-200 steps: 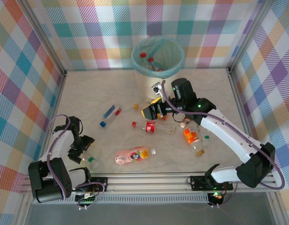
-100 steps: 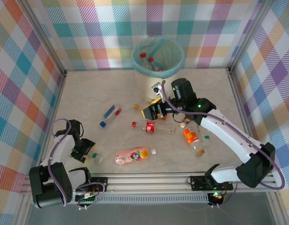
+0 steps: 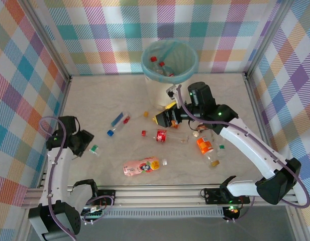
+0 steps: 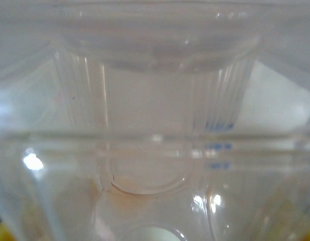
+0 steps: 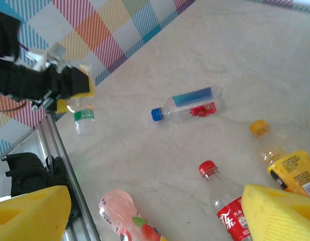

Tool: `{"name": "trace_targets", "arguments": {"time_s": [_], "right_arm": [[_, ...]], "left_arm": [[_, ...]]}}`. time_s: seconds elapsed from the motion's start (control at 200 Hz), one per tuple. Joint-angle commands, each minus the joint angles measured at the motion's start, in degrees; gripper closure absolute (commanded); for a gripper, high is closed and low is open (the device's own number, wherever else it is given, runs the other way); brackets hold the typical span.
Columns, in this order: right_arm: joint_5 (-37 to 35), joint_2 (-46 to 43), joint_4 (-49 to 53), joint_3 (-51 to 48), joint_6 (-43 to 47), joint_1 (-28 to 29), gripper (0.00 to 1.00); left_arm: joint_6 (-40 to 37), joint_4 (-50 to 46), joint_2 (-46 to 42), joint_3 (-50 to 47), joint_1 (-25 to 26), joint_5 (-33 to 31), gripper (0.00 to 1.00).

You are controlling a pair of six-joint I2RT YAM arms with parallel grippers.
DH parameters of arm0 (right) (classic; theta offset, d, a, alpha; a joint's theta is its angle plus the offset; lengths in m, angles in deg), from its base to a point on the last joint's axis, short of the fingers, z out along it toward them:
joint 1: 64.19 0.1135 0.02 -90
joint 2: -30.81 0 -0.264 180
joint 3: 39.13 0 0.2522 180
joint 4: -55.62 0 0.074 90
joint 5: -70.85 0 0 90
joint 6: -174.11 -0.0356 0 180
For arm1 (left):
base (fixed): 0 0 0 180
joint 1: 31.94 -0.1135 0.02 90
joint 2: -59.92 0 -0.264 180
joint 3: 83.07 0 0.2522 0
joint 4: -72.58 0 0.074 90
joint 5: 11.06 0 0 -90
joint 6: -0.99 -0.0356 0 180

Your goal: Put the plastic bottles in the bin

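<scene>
While the left tool (image 3: 85,145) grips it, the clear bottle (image 3: 94,149) points right.

About ten bottles (image 3: 139,166), one bin (image 3: 144,65)

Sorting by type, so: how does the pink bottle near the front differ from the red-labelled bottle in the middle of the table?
The pink bottle is pink along most of its body; the red-labelled bottle is clear with a short red label. The pink bottle looks stubbier, the red-labelled bottle slimmer. Both lie on their sides on the table.
</scene>
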Motion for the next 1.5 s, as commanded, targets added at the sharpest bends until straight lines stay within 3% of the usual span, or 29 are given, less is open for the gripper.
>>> {"name": "trace_targets", "arguments": {"time_s": [0.0, 0.14, 0.315, 0.53, 0.62, 0.77, 0.925, 1.495], "right_arm": [[-2.1, -1.0, 1.4, 4.5, 2.5, -0.2, 0.12], [-2.9, -0.8, 1.1, 8.2, 2.6, -0.2, 0.12], [-0.9, -0.8, -1.4, 11.7, 1.2, -0.2, 0.12], [3.7, -1.7, -8.0, 13.0, -2.2, -0.4, 0.1], [4.6, -1.9, -10.8, 12.8, -4.0, -0.4, 0.07], [1.6, -1.7, -11.5, 13.1, -6.0, -0.4, 0.02], [-2.7, -1.3, -10.8, 12.9, -7.7, -0.4, 0.01], [-2.3, 2.8, -9.8, 14.7, -10.8, -0.4, 0.0]], "left_arm": [[-8.2, 2.0, 1.7, 9.6, 2.0, -2.6, 0.43], [-16.7, 6.0, 6.3, 22.5, 11.7, -6.4, 0.43], [-27.8, 9.0, 13.8, 35.0, 28.1, -11.5, 0.44], [-40.7, 20.2, 16.9, 35.0, 44.8, -11.1, 0.44], [-44.2, 23.8, 18.1, 34.1, 49.3, -10.7, 0.44], [-45.3, 28.5, 19.8, 33.8, 53.6, -9.5, 0.44], [-44.1, 34.0, 19.8, 31.4, 54.8, -8.0, 0.44], [-42.2, 34.9, 19.9, 30.6, 58.6, -3.6, 0.43]]}}
